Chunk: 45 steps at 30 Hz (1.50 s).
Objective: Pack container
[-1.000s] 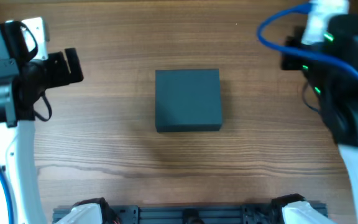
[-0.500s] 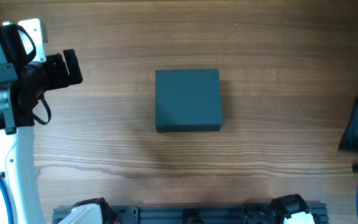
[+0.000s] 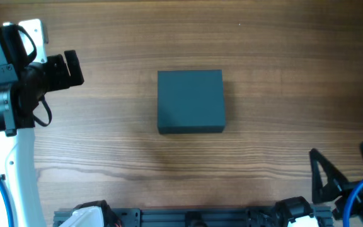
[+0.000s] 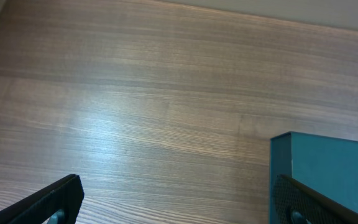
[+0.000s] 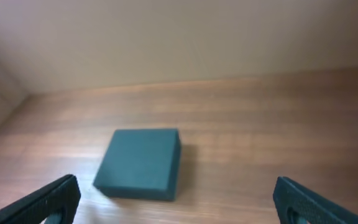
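The container [image 3: 190, 101], a dark teal-grey square box with its flat lid down, rests in the middle of the wooden table. My left gripper [image 3: 74, 68] hovers at the table's left side, well apart from the box, open and empty. In the left wrist view the container's corner [image 4: 328, 168] shows behind the right finger [image 4: 303, 202]. At the front right corner my right gripper [image 3: 337, 149] points toward the box with its jaws spread wide and nothing between them. The right wrist view has the container [image 5: 140, 163] ahead and a little to the left of the right gripper [image 5: 179, 202].
Bare wood-grain table [image 3: 270, 75] surrounds the box on all sides. A dark rail with the arm bases [image 3: 194, 217] runs along the front edge. A pale wall [image 5: 179, 37] stands behind the table's far edge.
My right arm swung from the back right of the table down to the front right corner. Its jaws now stand wide apart. The left arm and the container have not moved.
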Tool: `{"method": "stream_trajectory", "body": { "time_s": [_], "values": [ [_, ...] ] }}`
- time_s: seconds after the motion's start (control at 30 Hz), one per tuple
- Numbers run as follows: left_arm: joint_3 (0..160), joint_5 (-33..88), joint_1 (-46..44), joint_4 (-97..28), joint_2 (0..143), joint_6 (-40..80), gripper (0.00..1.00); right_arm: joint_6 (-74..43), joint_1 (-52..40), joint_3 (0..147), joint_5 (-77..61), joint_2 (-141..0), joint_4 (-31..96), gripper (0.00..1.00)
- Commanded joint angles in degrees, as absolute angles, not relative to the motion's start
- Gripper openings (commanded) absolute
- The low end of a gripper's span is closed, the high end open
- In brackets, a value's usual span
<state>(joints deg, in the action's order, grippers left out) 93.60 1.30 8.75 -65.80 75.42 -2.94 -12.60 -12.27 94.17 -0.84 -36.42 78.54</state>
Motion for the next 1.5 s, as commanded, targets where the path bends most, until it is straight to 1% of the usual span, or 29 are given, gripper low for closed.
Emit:
{"method": "stream_trajectory", "body": {
  "time_s": [0.0, 0.1, 0.23, 0.33, 0.43, 0.5, 0.57, 0.7, 0.8, 0.87, 0.93, 1.0, 1.07, 1.17, 1.27, 1.33, 1.37, 1.4, 1.43, 1.47],
  "values": [
    [93.78, 0.75, 9.08, -65.65, 75.07, -4.10, 1.00, -15.00, -12.25, 94.13, 3.16, -36.62, 76.53, 1.00],
    [93.78, 0.75, 9.08, -65.65, 75.07, -4.10, 1.00, -15.00, -12.25, 94.11, 17.19, -36.67, 71.77, 1.00],
    [93.78, 0.75, 9.08, -65.65, 75.07, -4.10, 1.00, -15.05, -12.12, 94.08, 29.26, -36.73, 69.45, 1.00],
    [93.78, 0.75, 9.08, -65.65, 75.07, -4.10, 1.00, -15.25, -10.57, 92.62, 30.65, -34.33, 67.75, 1.00],
    [93.78, 0.75, 9.08, -65.65, 75.07, -4.10, 1.00, -19.27, -7.94, 87.37, 26.83, -29.28, 63.24, 1.00],
    [93.78, 0.75, 9.08, -65.65, 75.07, -4.10, 1.00, -27.07, -5.93, 80.93, 23.22, -24.53, 59.57, 1.00],
    [93.78, 0.75, 9.06, -65.65, 75.07, -4.10, 1.00, -35.83, -4.25, 76.07, 21.71, -21.39, 58.78, 1.00],
    [93.78, 0.75, 9.08, -65.65, 75.07, -4.10, 1.00, -59.90, -1.37, 65.95, 21.69, -16.75, 61.47, 1.00],
    [93.78, 0.75, 9.08, -65.65, 75.07, -4.10, 1.00, -80.55, -0.99, 58.85, 20.45, -14.09, 67.42, 1.00],
    [93.78, 0.75, 9.06, -65.65, 75.07, -4.10, 1.00, -93.47, -0.99, 56.60, 18.06, -13.26, 73.21, 1.00],
    [93.78, 0.75, 9.08, -65.65, 75.07, -4.10, 1.00, -102.94, -0.99, 55.94, 17.41, -13.15, 77.14, 1.00],
    [93.78, 0.75, 9.08, -65.65, 75.07, -4.10, 1.00, -110.02, -0.99, 55.86, 16.69, -13.15, 79.92, 1.00],
    [93.78, 0.75, 9.08, -65.65, 75.07, -4.10, 1.00, -109.38, -0.99, 55.86, 17.32, -13.15, 79.79, 1.00],
    [93.78, 0.75, 9.08, -65.65, 75.07, -4.10, 1.00, -101.32, -0.99, 55.86, 19.84, -13.15, 77.38, 1.00],
    [93.78, 0.75, 9.08, -65.65, 75.07, -4.10, 1.00, -97.58, -0.99, 55.86, 20.56, -13.15, 72.58, 1.00],
    [93.78, 0.75, 9.08, -65.65, 75.07, -4.10, 1.00, -84.27, -0.99, 55.86, 20.53, -13.15, 65.19, 1.00],
    [93.78, 0.75, 9.06, -65.67, 75.07, -4.10, 1.00, -75.46, -1.02, 55.86, 19.90, -13.15, 60.95, 1.00],
    [93.78, 0.75, 9.08, -65.65, 75.07, -4.10, 1.00, -61.73, -1.06, 55.86, 16.95, -13.15, 53.91, 1.00],
    [93.78, 0.75, 9.06, -65.65, 75.07, -4.10, 1.00, -51.86, -1.06, 55.86, 13.63, -13.15, 49.28, 1.00],
    [93.78, 0.75, 9.06, -65.67, 75.07, -4.10, 1.00, -45.10, -1.06, 55.86, 10.96, -13.15, 46.92, 1.00]
  ]
}}
